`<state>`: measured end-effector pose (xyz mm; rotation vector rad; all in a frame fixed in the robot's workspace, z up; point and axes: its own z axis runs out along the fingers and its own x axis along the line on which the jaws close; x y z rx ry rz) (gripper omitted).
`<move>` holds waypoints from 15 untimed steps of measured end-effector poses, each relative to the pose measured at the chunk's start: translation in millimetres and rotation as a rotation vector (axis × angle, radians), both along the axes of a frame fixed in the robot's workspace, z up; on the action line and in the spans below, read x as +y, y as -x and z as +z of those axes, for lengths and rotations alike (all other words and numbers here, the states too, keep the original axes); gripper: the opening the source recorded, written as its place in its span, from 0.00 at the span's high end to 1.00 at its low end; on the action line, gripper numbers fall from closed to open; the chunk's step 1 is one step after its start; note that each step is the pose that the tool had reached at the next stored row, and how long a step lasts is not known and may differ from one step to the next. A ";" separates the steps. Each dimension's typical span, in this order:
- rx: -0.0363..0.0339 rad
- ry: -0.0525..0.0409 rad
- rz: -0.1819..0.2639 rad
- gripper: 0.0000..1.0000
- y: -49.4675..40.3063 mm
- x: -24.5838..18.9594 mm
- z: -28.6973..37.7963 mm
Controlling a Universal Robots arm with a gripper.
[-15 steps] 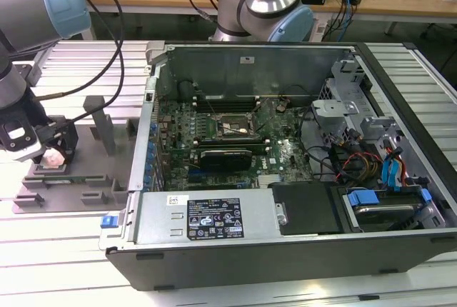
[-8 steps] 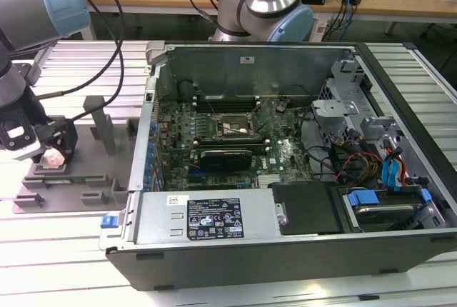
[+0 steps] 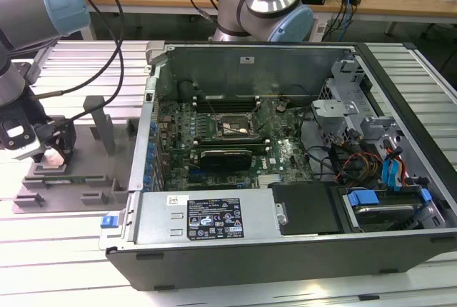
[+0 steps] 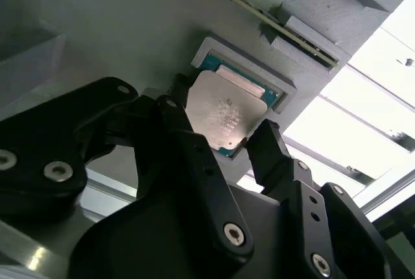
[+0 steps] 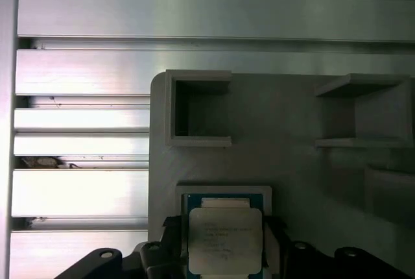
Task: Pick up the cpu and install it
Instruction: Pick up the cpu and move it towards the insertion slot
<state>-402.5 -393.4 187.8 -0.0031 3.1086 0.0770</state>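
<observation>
Claw (image 4: 222,113) appears open around the cpu (image 5: 224,240), straddling two opposite edges just over its pocket in the grey fixture tray (image 5: 292,181). Pickup looks barely begun. The chip is beside the computer case (image 3: 285,239), so installing is left.

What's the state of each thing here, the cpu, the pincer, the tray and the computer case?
cpu: seated in the fixture tray, metal top up
pincer: down at the cpu, grip unclear
fixture tray: holds the cpu, square pocket beside it empty
computer case: lying on its side, panel off, motherboard exposed
cpu socket: looks empty
</observation>
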 end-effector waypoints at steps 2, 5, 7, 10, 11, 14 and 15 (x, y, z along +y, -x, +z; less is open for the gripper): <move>0.0002 0.0001 0.000 0.42 0.0 0.0 0.3; 0.0000 0.0000 0.000 0.45 0.0 0.0 0.6; 0.0006 0.0003 0.000 0.45 0.1 0.0 1.9; 0.0000 0.0000 0.000 0.45 -0.1 0.0 9.3; 0.0000 -0.0001 0.000 0.45 -0.1 0.0 11.5; 0.0000 0.0000 0.000 0.45 -0.6 0.0 28.2; 0.0001 0.0000 0.000 0.45 -1.0 0.0 42.0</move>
